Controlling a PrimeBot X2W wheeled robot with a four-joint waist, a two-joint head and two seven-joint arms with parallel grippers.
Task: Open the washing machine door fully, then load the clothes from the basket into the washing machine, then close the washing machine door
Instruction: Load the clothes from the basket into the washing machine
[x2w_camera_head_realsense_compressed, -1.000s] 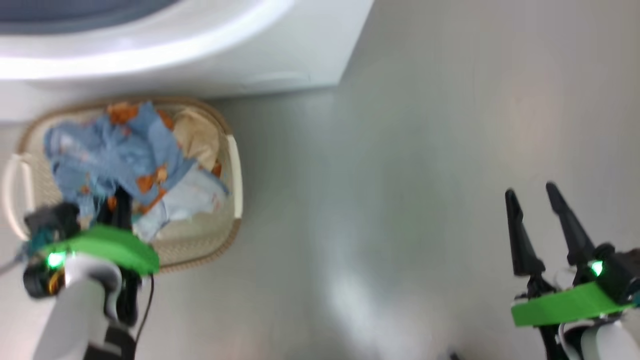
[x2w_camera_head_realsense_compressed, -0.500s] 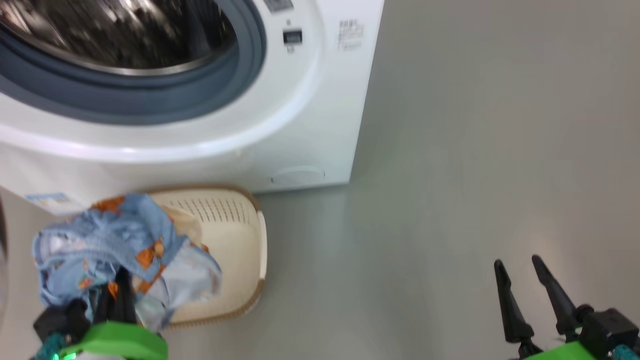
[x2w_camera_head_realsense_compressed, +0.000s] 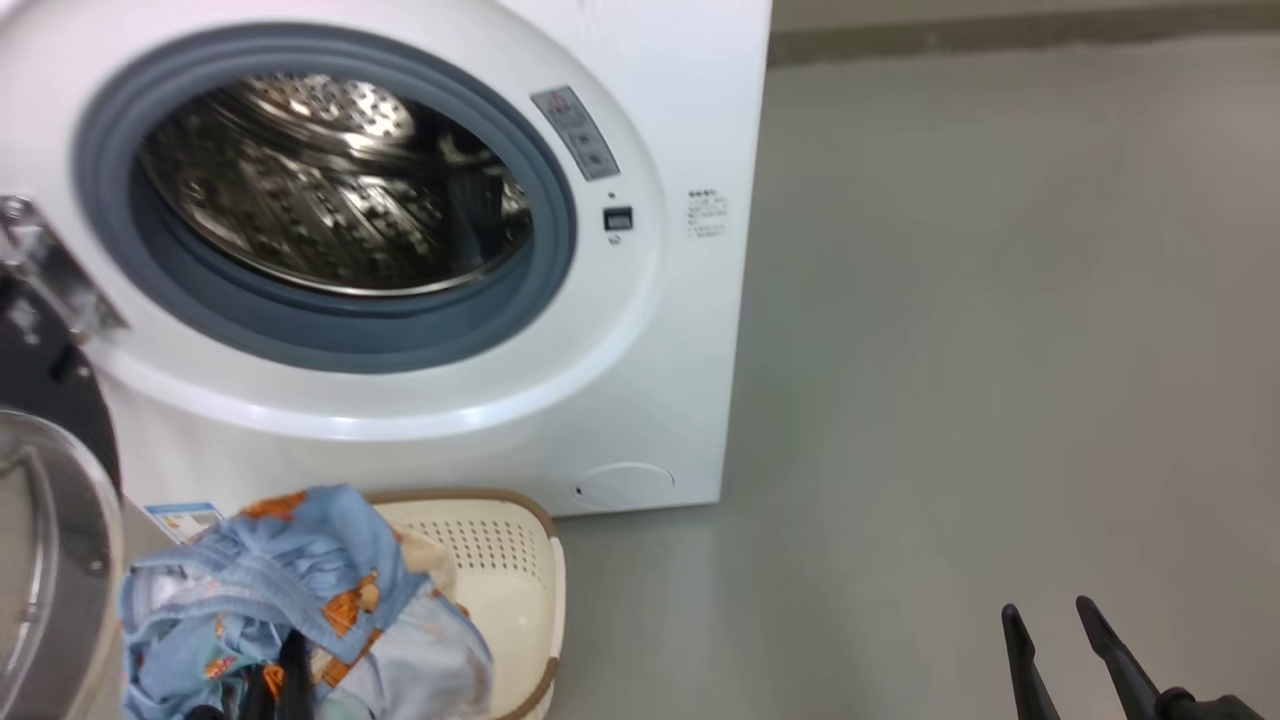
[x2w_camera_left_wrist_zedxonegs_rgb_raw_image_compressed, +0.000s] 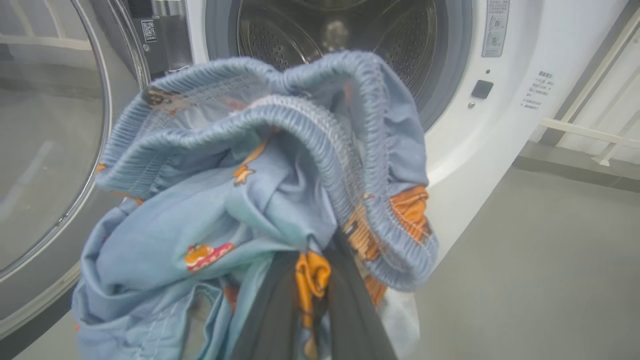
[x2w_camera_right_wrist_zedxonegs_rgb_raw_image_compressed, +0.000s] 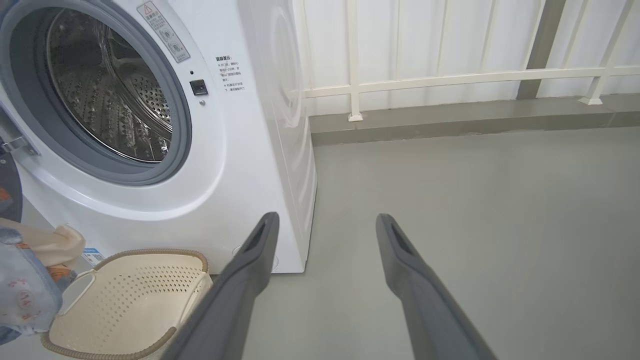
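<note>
My left gripper (x2w_camera_left_wrist_zedxonegs_rgb_raw_image_compressed: 314, 265) is clenched on the bundle of light blue cartoon-print clothes (x2w_camera_left_wrist_zedxonegs_rgb_raw_image_compressed: 240, 200), hanging clear of the cream perforated plastic basket (x2w_camera_head_realsense_compressed: 510, 590), facing the open steel drum (x2w_camera_head_realsense_compressed: 330, 190) of the big white washing machine (x2w_camera_head_realsense_compressed: 660, 380); my right gripper (x2w_camera_right_wrist_zedxonegs_rgb_raw_image_compressed: 326, 217) stands spread, empty

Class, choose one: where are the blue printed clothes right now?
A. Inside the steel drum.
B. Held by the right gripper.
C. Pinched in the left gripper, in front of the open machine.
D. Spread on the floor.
C: the left gripper is shut on the clothes in front of the drum, while the right gripper stands open and empty over the floor, and the inside of the basket is bare.
</note>
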